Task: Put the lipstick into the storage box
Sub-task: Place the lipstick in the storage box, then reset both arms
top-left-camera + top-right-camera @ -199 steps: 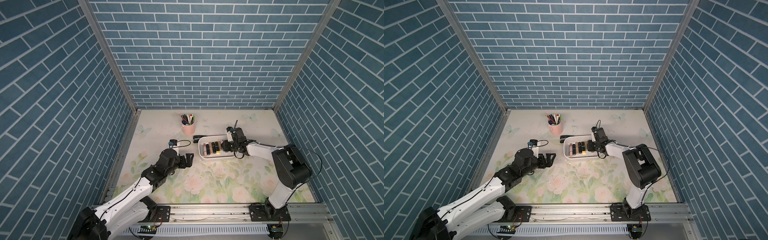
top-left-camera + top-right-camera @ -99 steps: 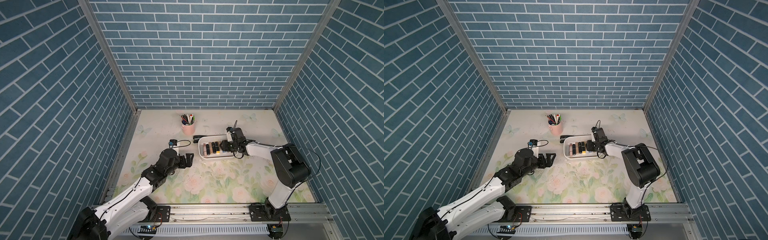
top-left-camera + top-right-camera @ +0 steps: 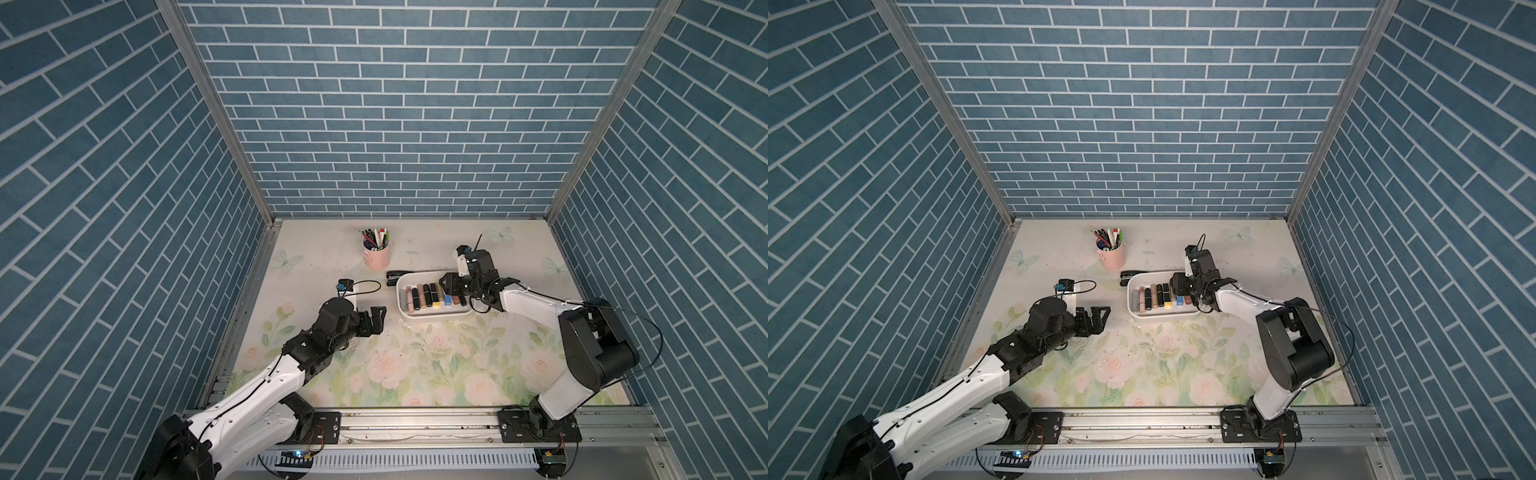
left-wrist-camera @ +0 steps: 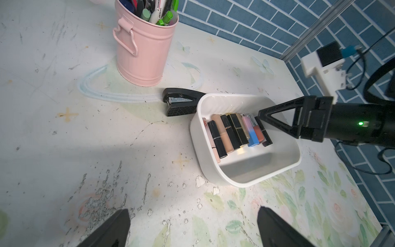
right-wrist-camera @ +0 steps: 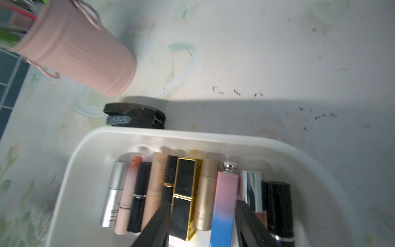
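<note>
Floral-print worktop (image 3: 415, 365), blue brick-pattern walls round it. Nearest: left hand (image 3: 376, 319) hovers low over bare worktop, fingers spread wide, holding nothing, well apart from the storage box (image 3: 432, 312). Further in: the white box holds a row of lipsticks (image 3: 428, 295) lying side by side and touching, with the floor at its near side bare. Right hand (image 5: 203, 204) sits over the right part of that row. Change: its fingers have parted over the last second and now stand apart, pinching nothing. They straddle the gold-and-black square lipstick (image 5: 183, 192), a beige one (image 5: 206, 192) and the pink-to-blue one (image 5: 224, 203). Can't tell which one was just let go. Likely meaning: the release is done and that lipstick is in the box. No loose lipstick shows on the worktop, so the task looks about finished. The right hand should lift straight out without dragging the row. Behind the box: black stapler (image 3: 395, 276) touching its far-left corner, then the pink pen bucket (image 3: 377, 257).
</note>
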`<action>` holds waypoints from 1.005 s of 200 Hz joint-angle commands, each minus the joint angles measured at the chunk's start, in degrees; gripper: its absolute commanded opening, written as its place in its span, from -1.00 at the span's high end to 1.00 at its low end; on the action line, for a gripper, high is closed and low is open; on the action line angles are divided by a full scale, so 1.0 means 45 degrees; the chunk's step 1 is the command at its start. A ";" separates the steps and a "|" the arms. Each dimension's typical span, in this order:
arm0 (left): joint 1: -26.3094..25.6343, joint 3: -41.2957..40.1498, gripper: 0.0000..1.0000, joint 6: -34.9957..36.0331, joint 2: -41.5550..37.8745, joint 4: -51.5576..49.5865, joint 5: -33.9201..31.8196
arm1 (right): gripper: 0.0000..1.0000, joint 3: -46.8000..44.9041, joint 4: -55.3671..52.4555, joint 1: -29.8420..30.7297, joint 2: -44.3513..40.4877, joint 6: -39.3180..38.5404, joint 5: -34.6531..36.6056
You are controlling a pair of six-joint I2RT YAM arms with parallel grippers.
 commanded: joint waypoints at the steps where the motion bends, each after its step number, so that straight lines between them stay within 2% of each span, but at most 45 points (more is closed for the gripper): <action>1: 0.0073 0.0353 -0.99 0.0271 -0.0293 -0.0300 -0.0463 | -0.08 -0.0184 0.0687 -0.0032 -0.0995 -0.0475 -0.0081; 44: 0.0073 0.0353 -0.99 0.0202 -0.1034 -0.0655 -0.1335 | -0.21 -0.0999 0.1677 -0.0029 -0.2445 -0.0896 0.0246; 115: 0.0073 0.1094 -0.99 0.0297 -0.1775 -0.1720 -0.4332 | -0.37 -0.3350 0.4176 -0.0032 -0.5373 -0.2582 0.1007; 151: 0.0073 0.0947 -0.99 0.0826 -0.2287 -0.1203 -0.5749 | -0.39 -0.4382 0.4559 -0.0034 -0.6415 -0.2908 0.3066; 182: 0.0075 0.0801 -0.99 0.1507 -0.2607 -0.0831 -0.7868 | -0.77 -0.5343 0.4430 -0.0085 -0.7553 -0.3477 0.6856; 201: 0.0102 0.0567 -0.99 0.2265 -0.2737 -0.0252 -0.8852 | -0.83 -0.5726 0.4688 -0.0443 -0.8096 -0.4661 0.8089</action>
